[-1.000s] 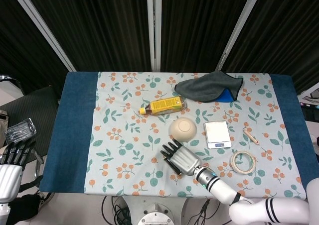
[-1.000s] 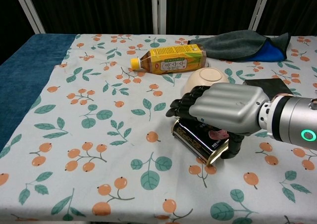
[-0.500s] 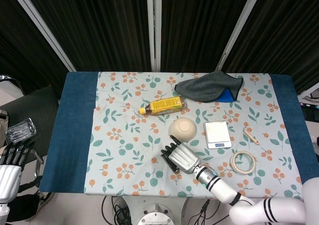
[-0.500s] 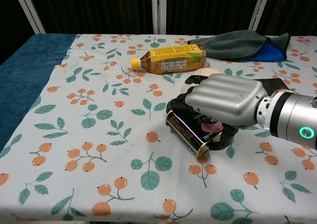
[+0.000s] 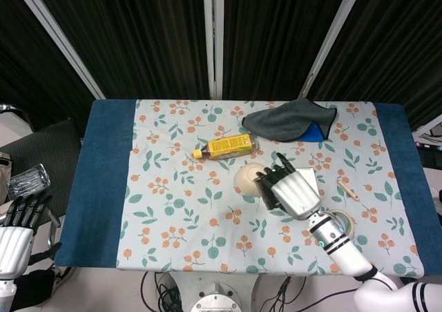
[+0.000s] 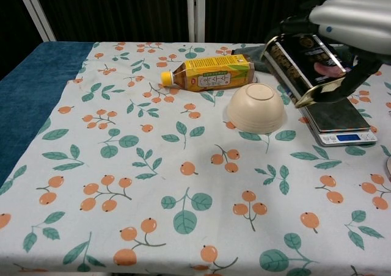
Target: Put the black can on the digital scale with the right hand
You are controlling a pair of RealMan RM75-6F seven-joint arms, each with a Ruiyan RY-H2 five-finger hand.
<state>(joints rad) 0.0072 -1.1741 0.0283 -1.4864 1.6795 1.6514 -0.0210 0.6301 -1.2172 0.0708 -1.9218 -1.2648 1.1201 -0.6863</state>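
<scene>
Chest view: right hand (image 6: 357,16) fingers (image 6: 292,24) wrap the tilted black can (image 6: 297,67).

black can (image 6: 299,66) w/ gold rim, tilted, held in air above silver digital scale (image 6: 337,123).

— What does the right hand (image 5: 293,191) look like?
— Silver-grey ridged metal back, black fingers (image 5: 282,164); behind it a white forearm with black bands and a small green light (image 5: 320,241).
— And the left hand (image 5: 17,223)?
— Beside the blue table edge: black fingers, a silver-white shell.
</scene>
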